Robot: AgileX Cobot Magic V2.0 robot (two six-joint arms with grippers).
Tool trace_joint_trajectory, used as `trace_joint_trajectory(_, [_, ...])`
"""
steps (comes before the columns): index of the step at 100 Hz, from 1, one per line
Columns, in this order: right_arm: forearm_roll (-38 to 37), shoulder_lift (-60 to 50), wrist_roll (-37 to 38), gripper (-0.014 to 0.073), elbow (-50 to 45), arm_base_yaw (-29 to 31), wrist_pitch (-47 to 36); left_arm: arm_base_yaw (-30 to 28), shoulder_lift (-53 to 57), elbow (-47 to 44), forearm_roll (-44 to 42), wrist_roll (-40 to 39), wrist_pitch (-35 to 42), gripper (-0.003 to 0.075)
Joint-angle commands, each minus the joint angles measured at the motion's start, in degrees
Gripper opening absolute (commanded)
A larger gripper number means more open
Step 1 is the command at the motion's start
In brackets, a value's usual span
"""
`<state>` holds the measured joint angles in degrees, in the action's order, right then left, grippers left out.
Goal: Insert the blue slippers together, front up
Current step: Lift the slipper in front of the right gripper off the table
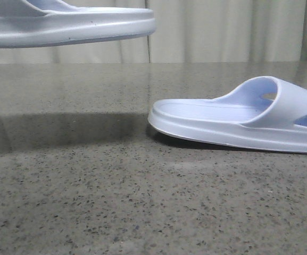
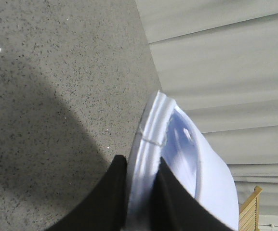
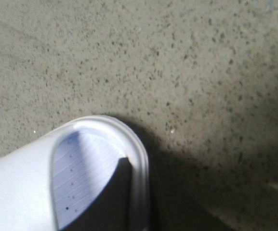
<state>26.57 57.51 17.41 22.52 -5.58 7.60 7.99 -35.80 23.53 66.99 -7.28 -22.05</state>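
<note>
Two pale blue slippers show. One slipper (image 1: 63, 26) hangs in the air at the upper left of the front view, sole level. In the left wrist view my left gripper (image 2: 141, 192) is shut on this slipper's (image 2: 191, 163) thick sole edge, one black finger on each side. The other slipper (image 1: 238, 119) lies on the table at the right, its open end pointing left. In the right wrist view my right gripper (image 3: 139, 192) grips this slipper's (image 3: 28, 183) rim, one finger (image 3: 112, 197) on the ribbed footbed and the other outside in shadow. Neither gripper shows in the front view.
The speckled grey stone table (image 1: 116, 202) fills the front view, with a dark shadow band under the raised slipper. Pale curtains (image 1: 222, 32) hang behind the far edge. A wooden frame (image 2: 252, 207) shows beyond the table in the left wrist view.
</note>
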Motion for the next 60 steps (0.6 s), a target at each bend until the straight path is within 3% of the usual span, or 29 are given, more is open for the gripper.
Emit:
trace_joint_trajectory(1, [-0.27,-0.09,-0.08,-0.0107,1.21,0.16,-6.34,0.26,-0.15,1.62,1.94,0.07,1.06,0.0027])
trace_joint_trajectory(35, [-0.27,-7.02,-0.08,-0.0107,2.65,0.16,-24.67,0.26,-0.15,1.62,1.94,0.07,1.06,0.0027])
trace_joint_trajectory(60, [-0.27,-13.39,-0.08,-0.0107,6.16,0.16,-18.66,0.26,-0.42,1.62,2.05,0.07,0.73,0.0027])
